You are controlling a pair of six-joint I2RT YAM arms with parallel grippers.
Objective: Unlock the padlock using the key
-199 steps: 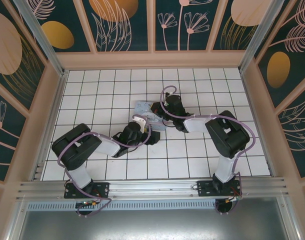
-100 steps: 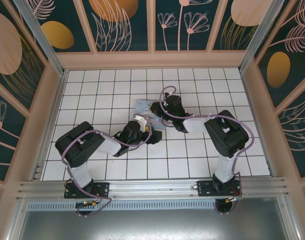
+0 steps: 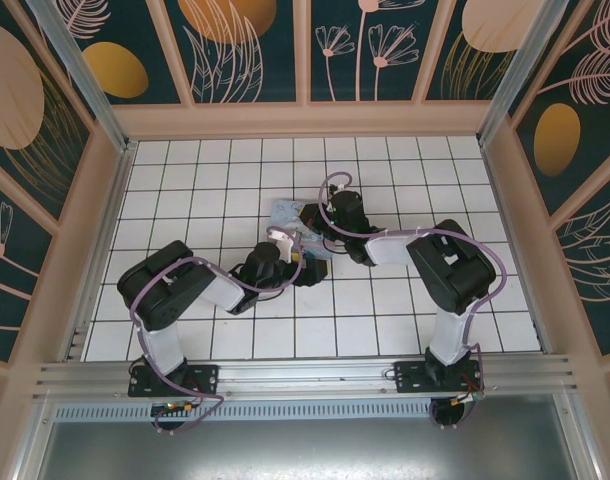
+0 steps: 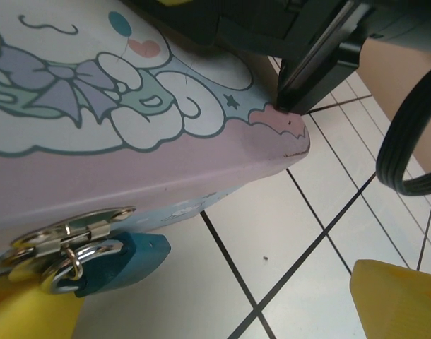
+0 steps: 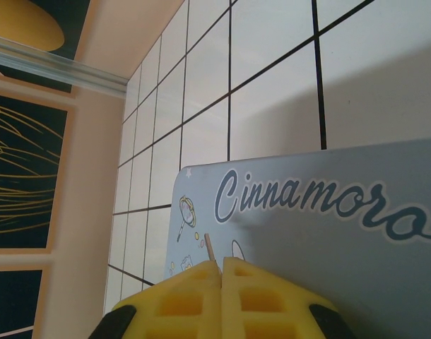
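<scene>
While the padlock (image 4: 124, 258) hangs locked, we note left pincer (image 4: 212, 304) apart, right pincer (image 5: 221, 272) clamping the key (image 5: 210, 246); insertion remains.

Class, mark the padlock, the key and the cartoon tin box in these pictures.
padlock (image 4: 127, 260), left wrist view, its blue body.
key (image 5: 210, 248), right wrist view, its exposed thin tip.
tin box (image 4: 166, 169), left wrist view, pink side of its lid.

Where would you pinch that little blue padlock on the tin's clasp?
Probably the padlock by its blue body, pinched across the side edges, from the front of the tin: it sticks out free, flat face up, while the shackle is threaded through the hasp.
</scene>
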